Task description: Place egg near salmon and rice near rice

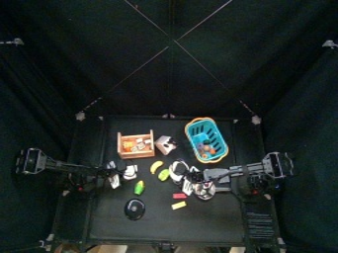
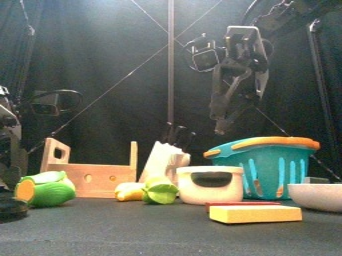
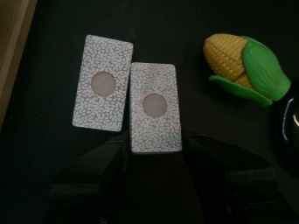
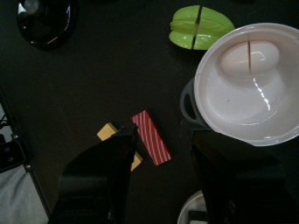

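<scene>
Two white speckled rice blocks (image 3: 103,83) (image 3: 155,105) lie side by side on the black table, just beyond my left gripper (image 3: 149,179), which is open and empty. A red striped salmon strip (image 4: 152,137) lies beside a flat yellow egg piece (image 4: 110,131), close in front of my right gripper (image 4: 163,184), which is open and empty above the table. The egg (image 2: 254,213) shows near and low in the front view, and small in the top view (image 1: 181,198). My right gripper (image 2: 234,75) hangs high there.
A corn cob (image 3: 246,66) lies beside the rice. A white pot (image 4: 251,83), a yellow-green piece (image 4: 205,24) and a black pot lid are near the salmon. A wooden box (image 1: 134,145) and a blue basket (image 1: 207,138) stand at the back.
</scene>
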